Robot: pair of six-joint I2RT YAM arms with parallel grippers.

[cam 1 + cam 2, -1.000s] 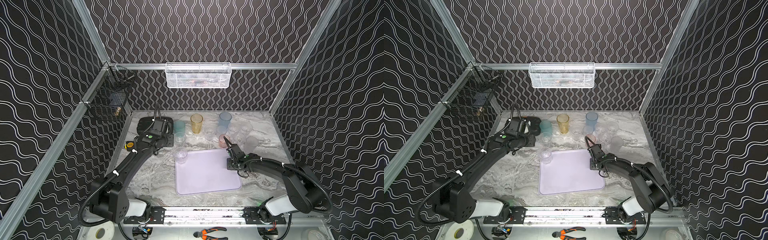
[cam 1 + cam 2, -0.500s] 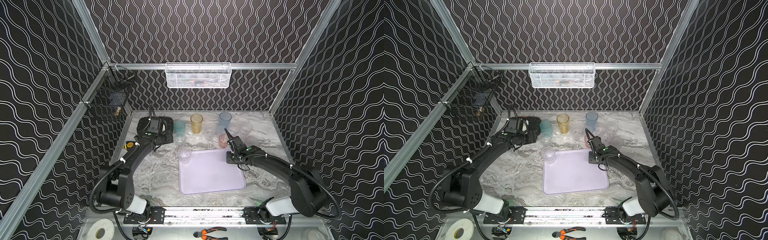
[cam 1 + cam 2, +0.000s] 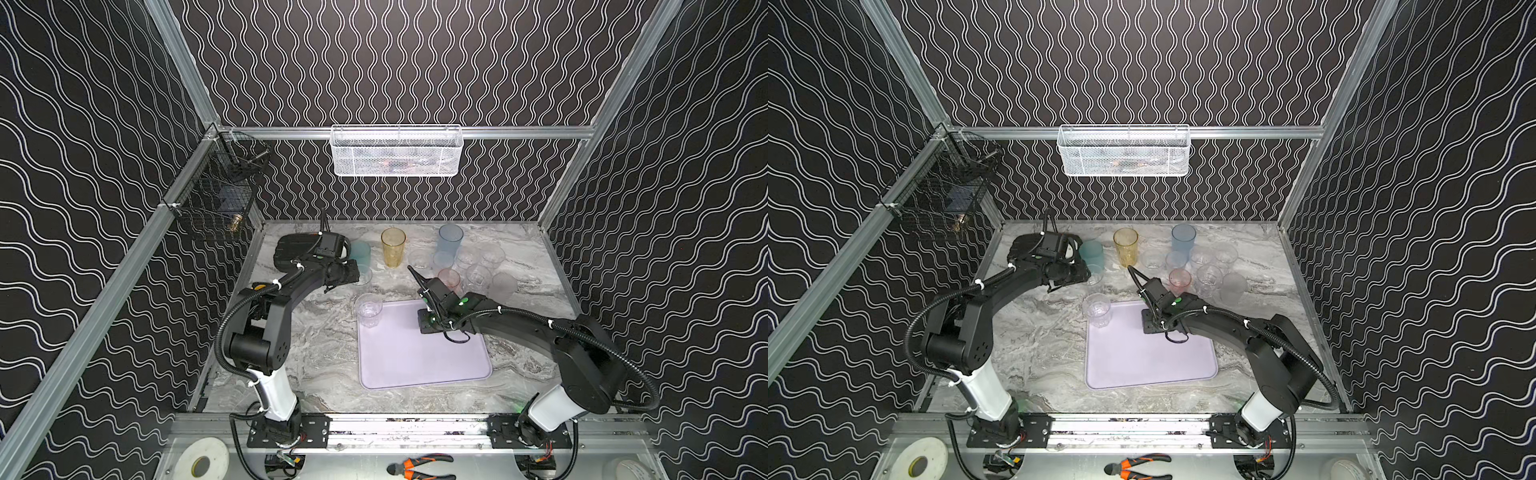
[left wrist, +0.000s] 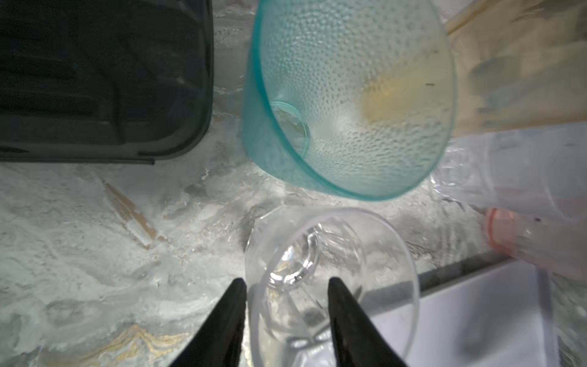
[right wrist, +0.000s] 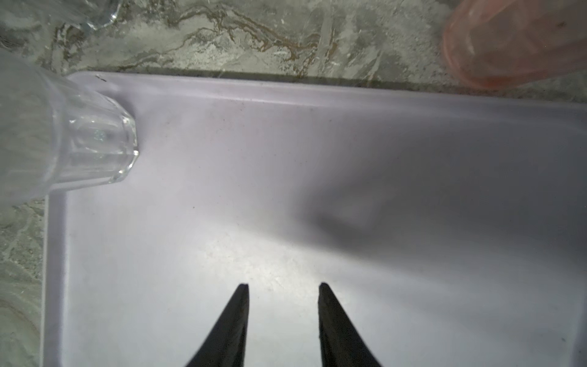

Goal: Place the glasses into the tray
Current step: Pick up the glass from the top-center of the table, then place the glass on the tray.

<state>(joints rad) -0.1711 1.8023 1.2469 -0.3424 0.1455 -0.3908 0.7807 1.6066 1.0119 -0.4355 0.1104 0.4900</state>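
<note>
Grey marbled worktop (image 3: 324,332). The lilac tray (image 3: 415,365) lies flat at front centre, bare apart from one clear corner glass (image 3: 368,309) standing upright in its far-left corner; same glass in the right wrist view (image 5: 95,149), base inside the rim. Black ribbed case (image 3: 291,249) sits at far left, off the tray. Right gripper (image 5: 283,284) hangs over the far half of the tray, fingers part-open, nothing between them, only bare tray floor below. Left gripper (image 4: 282,282) is at the far left beside the case, fingers part-open at a short clear glass (image 4: 365,254). One fingertip is outside its near wall, the other is over the mouth, and the gap is much wider than the wall, so there's no clamp on it. Can't tell whether either finger touches the rim. Teal glass (image 3: 360,251) stands just behind that clear one. The rest of the glasses are upright on the worktop beyond the tray: amber glass (image 3: 393,247), blue glass (image 3: 450,241), pink glass (image 3: 449,279) just off the tray's far edge, frosted glass (image 3: 504,286), and a tight clear cluster (image 3: 478,266) between blue and frosted.
</note>
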